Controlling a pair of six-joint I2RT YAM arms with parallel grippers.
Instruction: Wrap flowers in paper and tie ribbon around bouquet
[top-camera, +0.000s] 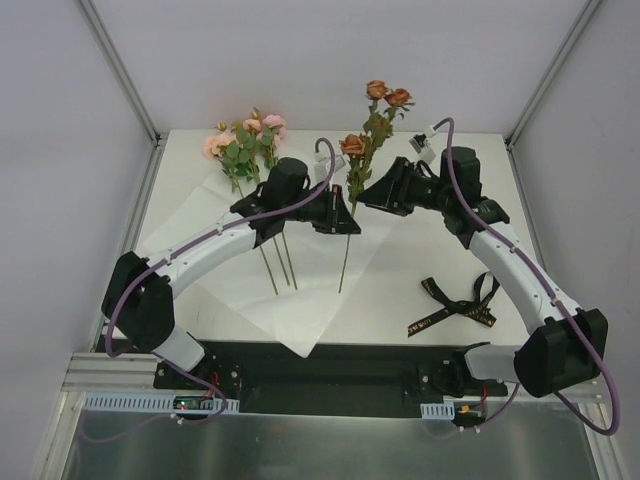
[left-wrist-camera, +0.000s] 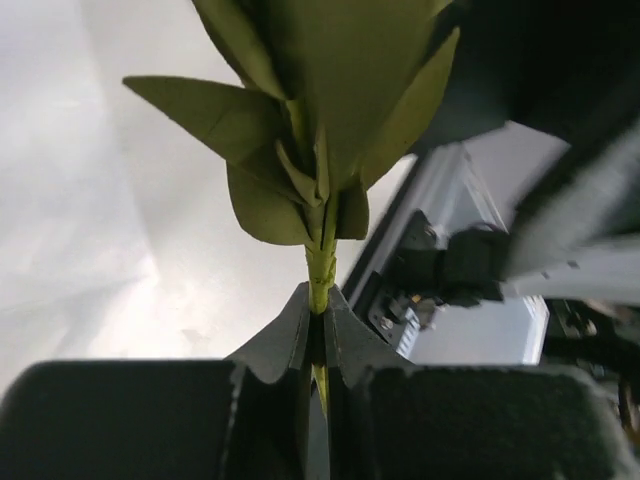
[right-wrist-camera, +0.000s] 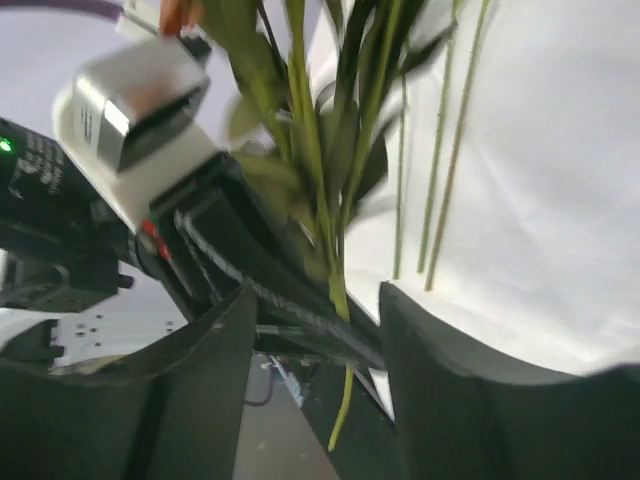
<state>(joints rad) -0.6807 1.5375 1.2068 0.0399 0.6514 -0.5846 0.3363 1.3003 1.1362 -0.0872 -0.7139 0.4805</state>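
The white paper (top-camera: 300, 312) lies spread on the table. A pink bunch of flowers (top-camera: 245, 140) rests on its far left, with thin stems (top-camera: 282, 262) running toward me. A rust-brown flower stem (top-camera: 366, 140) stands over the paper's middle. My left gripper (top-camera: 349, 221) is shut on that green stem (left-wrist-camera: 319, 270) just below its leaves (left-wrist-camera: 290, 110). My right gripper (top-camera: 363, 197) stands open beside it, the stem (right-wrist-camera: 338, 285) passing between its fingers (right-wrist-camera: 430, 350) untouched. The black ribbon (top-camera: 455, 305) lies loose on the table at the right.
White walls enclose the table on three sides. The left arm's gripper body and camera (right-wrist-camera: 140, 110) fill the space just left of my right gripper. Three loose stems (right-wrist-camera: 440, 180) lie on the paper (right-wrist-camera: 560, 200) in the right wrist view.
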